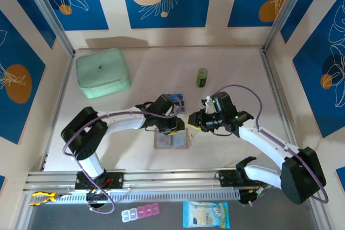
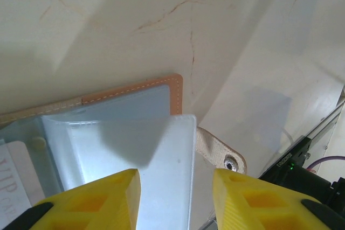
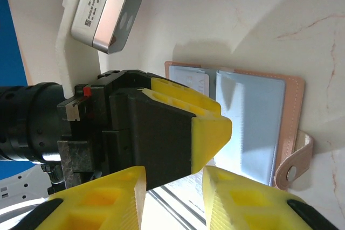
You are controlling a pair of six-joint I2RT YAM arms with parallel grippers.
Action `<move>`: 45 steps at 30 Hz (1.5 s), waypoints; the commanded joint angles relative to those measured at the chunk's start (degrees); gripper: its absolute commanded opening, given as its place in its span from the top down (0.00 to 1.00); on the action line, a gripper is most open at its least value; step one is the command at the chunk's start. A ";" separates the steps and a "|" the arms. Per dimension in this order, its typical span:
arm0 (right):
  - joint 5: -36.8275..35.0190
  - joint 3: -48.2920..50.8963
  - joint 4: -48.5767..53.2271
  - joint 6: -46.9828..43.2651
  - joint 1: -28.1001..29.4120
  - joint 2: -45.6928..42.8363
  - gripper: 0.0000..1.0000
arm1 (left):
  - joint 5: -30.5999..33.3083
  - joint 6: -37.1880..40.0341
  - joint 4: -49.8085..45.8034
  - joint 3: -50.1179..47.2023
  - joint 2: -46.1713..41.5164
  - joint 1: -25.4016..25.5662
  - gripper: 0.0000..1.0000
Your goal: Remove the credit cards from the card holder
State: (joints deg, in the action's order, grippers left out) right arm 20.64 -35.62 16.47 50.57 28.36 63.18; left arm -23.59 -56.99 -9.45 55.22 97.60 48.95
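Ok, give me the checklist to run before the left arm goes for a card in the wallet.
1. The wallet lies open and flat: ok.
2. A card to take sits in a pocket: ok.
3. The left jaws are open above the wallet: ok.
4. The right jaws are open, holding nothing: ok.
5. The pocket right under the left jaws holds a card: cannot tell.
6. Room between the left jaws and the right jaws: not ok, they look crowded.

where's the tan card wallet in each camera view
Top external: wallet lies open, middle of the table.
Left wrist: wallet at lower left, grey-blue lining up.
Right wrist: wallet right of centre.
Shared landmark: its snap tab, lower right in both wrist views.
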 commanded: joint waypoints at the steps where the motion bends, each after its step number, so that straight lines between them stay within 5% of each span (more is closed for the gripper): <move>1: 1.33 1.03 1.07 -0.42 -0.15 0.09 0.65 | -0.53 0.79 -0.57 0.29 -0.26 0.27 0.58; 13: 1.64 -0.97 -2.65 0.50 3.85 7.48 0.67 | 1.36 2.04 -2.34 -4.34 -6.99 -3.30 0.58; 29: -0.03 -8.82 -6.67 0.60 11.41 25.98 0.85 | -0.04 3.98 -2.43 -14.95 -13.58 -10.57 0.84; 45: -5.25 -9.09 -2.85 -2.89 12.26 31.69 0.88 | 1.07 5.46 -3.68 -16.03 -13.32 -11.16 0.91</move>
State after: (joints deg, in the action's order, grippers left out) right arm 17.43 -43.83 10.39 48.86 39.92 95.68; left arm -22.87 -53.43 -11.44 39.40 85.41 38.35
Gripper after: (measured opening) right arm 0.118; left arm 0.091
